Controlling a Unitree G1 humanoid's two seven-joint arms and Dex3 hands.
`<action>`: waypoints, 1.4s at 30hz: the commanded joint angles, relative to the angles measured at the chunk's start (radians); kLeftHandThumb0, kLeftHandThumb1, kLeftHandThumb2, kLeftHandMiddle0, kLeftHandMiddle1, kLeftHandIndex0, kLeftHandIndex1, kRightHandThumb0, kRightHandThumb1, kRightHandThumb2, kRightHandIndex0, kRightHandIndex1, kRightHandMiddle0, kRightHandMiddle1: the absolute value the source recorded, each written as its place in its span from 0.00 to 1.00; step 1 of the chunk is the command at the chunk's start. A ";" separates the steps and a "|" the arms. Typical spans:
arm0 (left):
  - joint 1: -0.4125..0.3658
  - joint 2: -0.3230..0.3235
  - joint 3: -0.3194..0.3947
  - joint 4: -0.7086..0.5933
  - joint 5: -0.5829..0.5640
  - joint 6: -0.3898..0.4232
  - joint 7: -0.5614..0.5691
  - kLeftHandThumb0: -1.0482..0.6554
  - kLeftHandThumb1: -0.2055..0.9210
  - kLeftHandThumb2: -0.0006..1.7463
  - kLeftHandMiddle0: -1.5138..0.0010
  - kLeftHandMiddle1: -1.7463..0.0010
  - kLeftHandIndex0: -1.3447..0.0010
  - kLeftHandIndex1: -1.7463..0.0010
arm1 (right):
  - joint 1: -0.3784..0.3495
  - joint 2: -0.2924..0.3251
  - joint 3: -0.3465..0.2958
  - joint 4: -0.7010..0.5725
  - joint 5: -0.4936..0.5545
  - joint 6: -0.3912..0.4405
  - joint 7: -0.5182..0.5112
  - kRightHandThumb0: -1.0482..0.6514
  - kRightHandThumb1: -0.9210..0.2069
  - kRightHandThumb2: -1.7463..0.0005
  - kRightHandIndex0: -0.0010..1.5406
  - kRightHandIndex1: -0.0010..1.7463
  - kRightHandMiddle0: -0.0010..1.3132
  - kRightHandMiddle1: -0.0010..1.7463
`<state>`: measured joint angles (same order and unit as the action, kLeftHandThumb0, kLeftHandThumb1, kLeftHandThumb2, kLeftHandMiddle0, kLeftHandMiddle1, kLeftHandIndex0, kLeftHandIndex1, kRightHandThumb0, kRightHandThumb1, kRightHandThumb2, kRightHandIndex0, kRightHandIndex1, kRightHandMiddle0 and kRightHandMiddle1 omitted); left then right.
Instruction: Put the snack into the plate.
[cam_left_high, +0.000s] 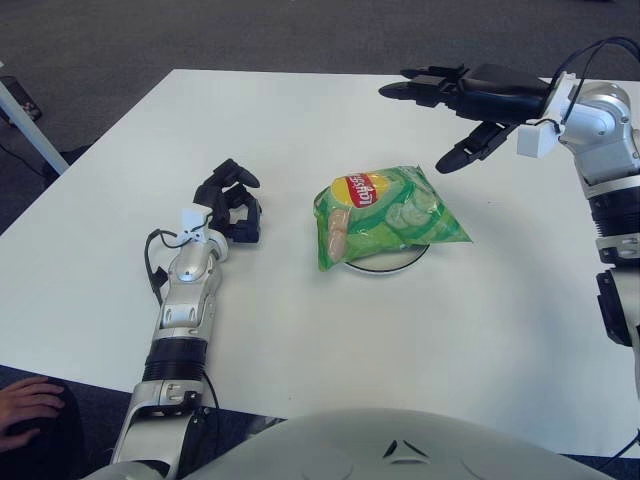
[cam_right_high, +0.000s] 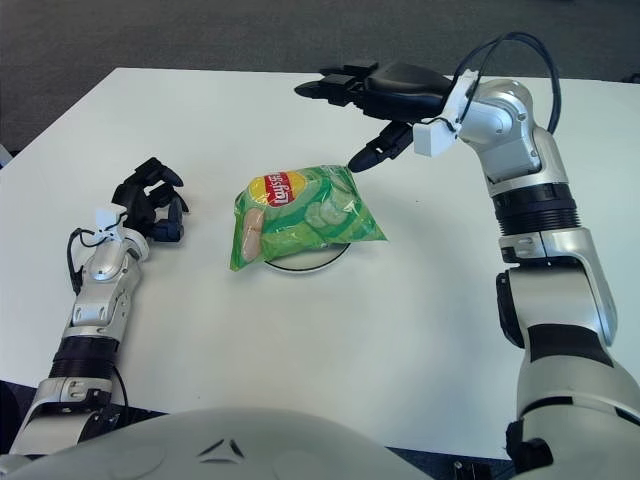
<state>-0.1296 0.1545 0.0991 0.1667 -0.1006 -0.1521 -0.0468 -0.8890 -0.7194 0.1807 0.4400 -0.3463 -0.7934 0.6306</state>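
Office or lab-like room: plain white table (cam_left_high: 300, 330) on dark grey carpet (cam_left_high: 250, 30).

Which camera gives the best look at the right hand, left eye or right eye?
The right eye view: the right hand shows whole, with its wrist and forearm, fingers spread above and behind the snack bag. The left eye view shows the same hand nearer its right edge, the arm cut off.

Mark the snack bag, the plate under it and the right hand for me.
snack bag (cam_left_high: 385, 215): left eye view, middle of the green bag.
plate (cam_left_high: 392, 264): left eye view, exposed front rim.
right hand (cam_left_high: 470, 100): left eye view, palm.
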 joint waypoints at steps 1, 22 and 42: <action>0.087 -0.049 -0.013 0.080 0.006 0.004 0.003 0.61 0.30 0.88 0.58 0.00 0.53 0.00 | 0.008 -0.026 -0.018 0.020 -0.032 -0.027 -0.055 0.00 0.00 0.57 0.05 0.02 0.00 0.18; 0.072 -0.047 0.001 0.104 0.003 0.002 0.008 0.61 0.16 0.97 0.41 0.00 0.52 0.04 | 0.246 0.053 -0.180 -0.193 0.006 0.534 -0.255 0.07 0.00 0.44 0.14 0.07 0.00 0.24; 0.084 -0.048 -0.003 0.074 0.031 0.027 0.025 0.61 0.16 0.97 0.41 0.00 0.52 0.04 | 0.316 0.242 -0.347 -0.298 0.237 1.057 -0.364 0.24 0.00 0.49 0.17 0.59 0.00 0.65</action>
<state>-0.1413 0.1570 0.1100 0.1902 -0.0717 -0.1432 -0.0342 -0.6013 -0.5003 -0.1378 0.1676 -0.1368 0.2180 0.2982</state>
